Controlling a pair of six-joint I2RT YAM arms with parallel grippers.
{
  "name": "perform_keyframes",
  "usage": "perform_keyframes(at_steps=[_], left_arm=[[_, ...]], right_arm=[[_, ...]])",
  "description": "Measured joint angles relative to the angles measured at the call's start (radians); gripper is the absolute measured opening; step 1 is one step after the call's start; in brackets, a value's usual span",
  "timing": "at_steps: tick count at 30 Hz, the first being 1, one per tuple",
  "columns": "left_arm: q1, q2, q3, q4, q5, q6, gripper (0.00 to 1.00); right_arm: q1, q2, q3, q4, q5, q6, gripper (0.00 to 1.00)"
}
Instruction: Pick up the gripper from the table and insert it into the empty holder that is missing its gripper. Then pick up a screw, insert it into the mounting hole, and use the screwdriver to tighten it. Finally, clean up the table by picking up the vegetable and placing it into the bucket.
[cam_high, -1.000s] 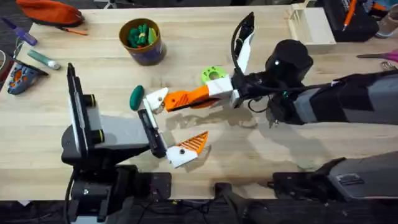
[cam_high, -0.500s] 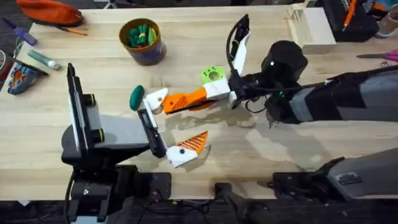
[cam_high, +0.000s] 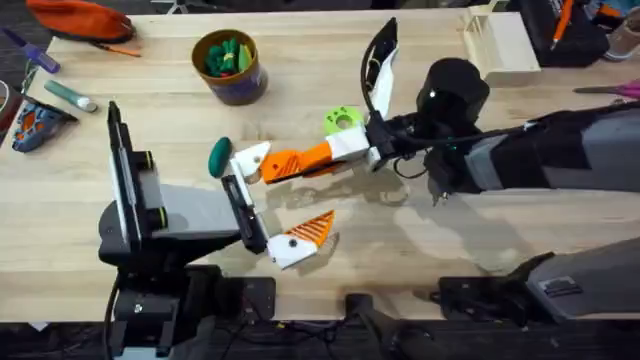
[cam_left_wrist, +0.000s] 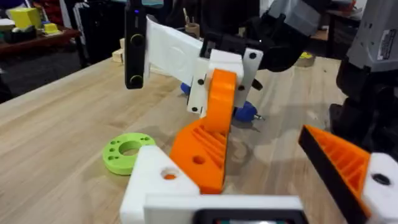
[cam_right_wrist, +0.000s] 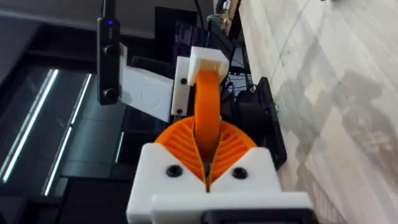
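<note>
The left gripper (cam_high: 272, 200) lies low over the table (cam_high: 470, 240) with its two fingers spread wide and nothing between them. I think it is held so to present the empty holder (cam_high: 250, 158) sideways to the other arm. Its other finger, nearer the table's front edge, already carries an orange tip.

The vegetable (cam_high: 219, 158) lies just beside the holder, on its left, so there is very little room on that side. The bucket (cam_high: 200, 45) stands well apart, toward the far edge, with free wood in between.

The gripper (cam_high: 290, 160) lies level, its left end meeting the holder. I cannot tell if it is fully seated. In the left wrist view it rests against the white mount, near a mounting hole.

A green disc (cam_high: 343, 121) lies near, on the far side of the right arm.

The right gripper (cam_high: 340, 148) is clenched on the orange piece from the right, in line with the holder, probably to push it straight in. Behind it a blue screwdriver lies on the table, under the arm, but a straight pull-back above it looks free.
</note>
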Motion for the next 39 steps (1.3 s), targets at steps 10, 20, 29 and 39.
perform_keyframes(at_steps=[10,20,29,39], left_arm=[[0.000,0.000,0.000,0.000,0.005,0.000,0.986],[0.000,0.000,0.000,-0.001,0.006,-0.003,0.985],[0.000,0.000,0.000,0.000,-0.003,-0.003,0.986],[0.000,0.000,0.000,0.002,-0.009,-0.003,0.986]], right_arm=[[-0.013,0.001,0.013,-0.015,-0.031,-0.026,0.009],[-0.020,0.031,0.034,-0.012,-0.060,-0.021,0.009],[-0.002,0.031,0.035,-0.008,-0.033,-0.003,0.009],[0.000,0.031,0.035,-0.003,-0.013,0.001,0.009]])
